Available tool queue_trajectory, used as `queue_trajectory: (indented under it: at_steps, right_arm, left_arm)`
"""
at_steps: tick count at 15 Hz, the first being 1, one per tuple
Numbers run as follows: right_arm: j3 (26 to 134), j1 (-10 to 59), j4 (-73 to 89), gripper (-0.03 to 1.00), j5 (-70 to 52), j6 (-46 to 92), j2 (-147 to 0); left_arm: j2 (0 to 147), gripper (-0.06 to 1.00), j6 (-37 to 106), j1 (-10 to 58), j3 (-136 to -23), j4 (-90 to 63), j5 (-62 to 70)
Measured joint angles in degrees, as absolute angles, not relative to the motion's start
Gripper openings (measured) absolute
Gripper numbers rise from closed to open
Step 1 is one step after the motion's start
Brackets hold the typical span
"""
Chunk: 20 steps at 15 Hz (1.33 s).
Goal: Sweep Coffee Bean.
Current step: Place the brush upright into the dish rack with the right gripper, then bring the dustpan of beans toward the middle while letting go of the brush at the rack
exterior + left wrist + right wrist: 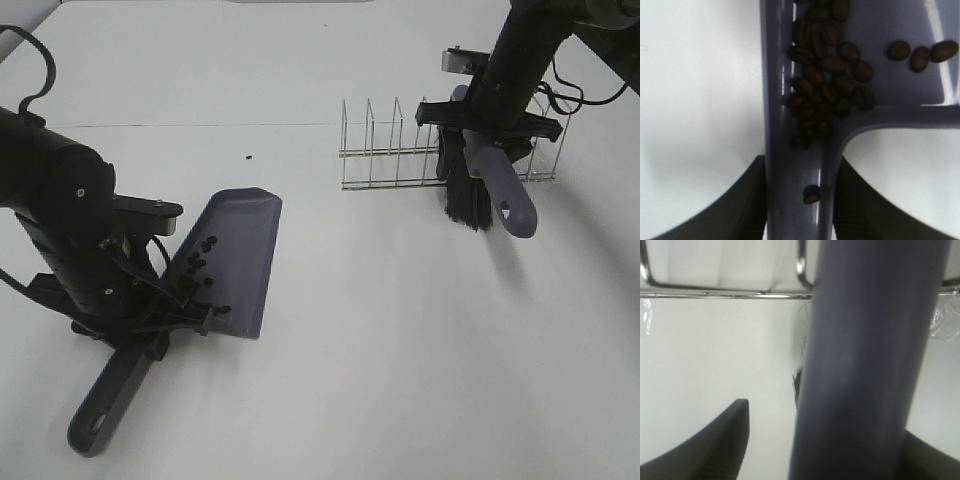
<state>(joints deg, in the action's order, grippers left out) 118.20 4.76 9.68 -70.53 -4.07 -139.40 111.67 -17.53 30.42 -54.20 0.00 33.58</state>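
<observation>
The left tool (150,335) is closed on the handle of the grey-purple dustpan (235,255), its 2 dark jaws pressed to either side of the handle in the left wrist view, and it holds the pan about flat on the table. The coffee beans (827,80) have gathered at the rear of the pan where the blade meets the handle: a tight cluster, 3 more beans off to one side, and 1 bean down in the handle channel between the jaws. The right tool (488,128) grips the handle of the brush (470,195); its left jaw stands apart from the handle in the right wrist view, so how firmly it clamps I cannot tell. The brush rests with its black bristles down in the wire rack (400,150), well apart from the pan. I judge the sweeping nearly done, with the collecting step in hand. 1 stray bean (247,157) lies on the white surface (380,330), beyond the pan's front edge and between pan and rack. The next move likely calls for leaving the brush in the rack and letting go of the pan, without spilling the load.
</observation>
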Motion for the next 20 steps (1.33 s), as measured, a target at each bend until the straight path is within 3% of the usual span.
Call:
queue_trajectory:
  at_steps: [7, 20]
  right_arm:
    - [124.7, 4.7, 8.6, 0.53, -70.9, -4.1, -136.8]
    - [123.9, 4.7, 9.9, 0.53, -70.1, -4.2, -128.0]
  left_arm:
    - [111.7, 0.31, -17.5, 30.4, -54.2, -1.7, 33.6]
    - [111.7, 0.31, -17.7, 30.4, -54.6, -3.2, 33.6]
